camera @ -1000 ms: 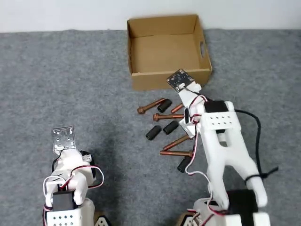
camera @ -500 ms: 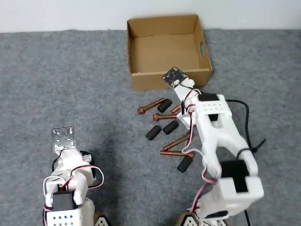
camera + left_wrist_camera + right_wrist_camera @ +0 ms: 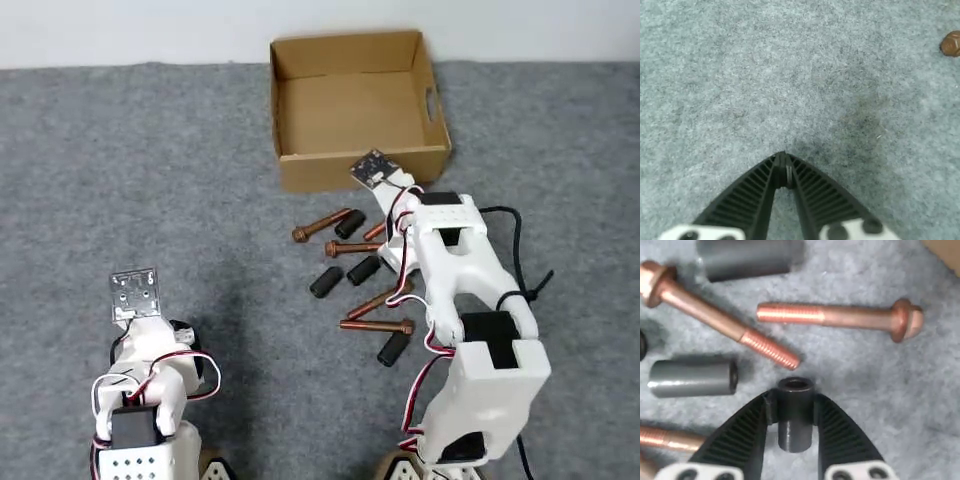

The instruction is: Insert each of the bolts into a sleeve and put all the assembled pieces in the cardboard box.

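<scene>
I have a sleeve [image 3: 795,422] pinched in my right hand [image 3: 795,402], fingers partly closed round it, among loose pieces mid-way across the bench [image 3: 150,180]. A bolt [image 3: 720,320] ends just beside it. A crooked lift could knock that bolt or twist the sleeve loose. My left hand [image 3: 785,172], closed on nothing, sits toward the near left corner with open room around it. The cardboard box [image 3: 350,165] stands at the far edge.

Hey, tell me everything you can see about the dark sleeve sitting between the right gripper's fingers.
The sleeve is a short, dark grey tube, matte, with a round open bore at the end pointing away from the wrist. It sits lengthwise between the right gripper's black ribbed fingers, which touch both its sides. A copper bolt's threaded tip lies beyond it, apart. Whether it rests on the carpet is unclear.
</scene>
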